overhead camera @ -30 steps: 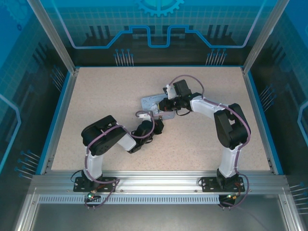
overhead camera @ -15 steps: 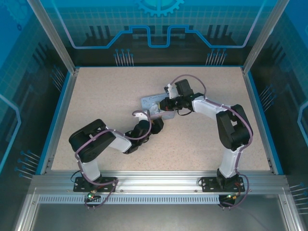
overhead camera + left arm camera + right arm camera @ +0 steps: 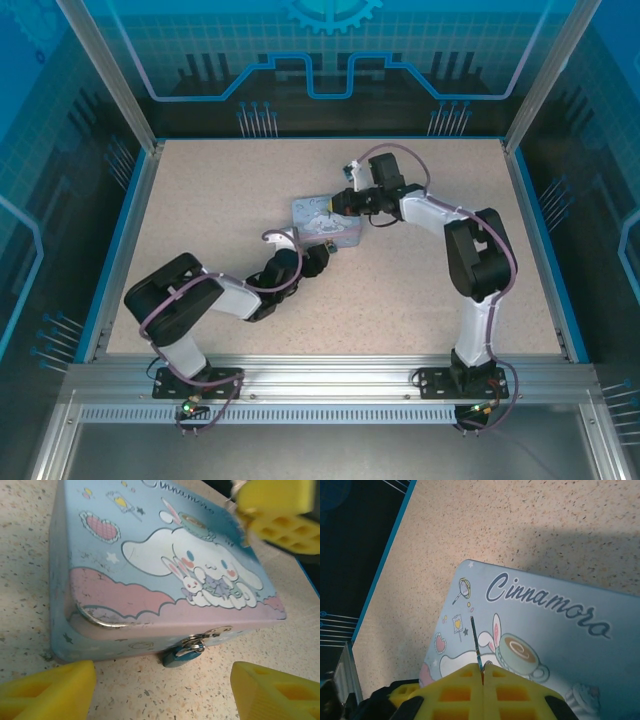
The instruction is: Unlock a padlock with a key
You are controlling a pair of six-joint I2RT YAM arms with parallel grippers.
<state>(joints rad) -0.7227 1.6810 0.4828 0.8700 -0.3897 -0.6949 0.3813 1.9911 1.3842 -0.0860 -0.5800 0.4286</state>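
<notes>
**Key held above padlocked tin**

On the speckled table [image 3: 200, 200] lies a pale blue cartoon tin [image 3: 165, 565]. The left gripper [image 3: 162, 690], fingers spread wide, sits just in front of the tin's front wall, where the padlock [image 3: 179, 655] hangs at the clasp. Over the tin's lid, the right gripper [image 3: 482, 672] pinches the key [image 3: 476, 645].

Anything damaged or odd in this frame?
Minor only: the tin has its near-left lid corner worn to bare metal, with scuffed paint around it. It lies skewed to the table edges. The padlock hangs normally at the hasp; the key juts from the shut right gripper.
</notes>
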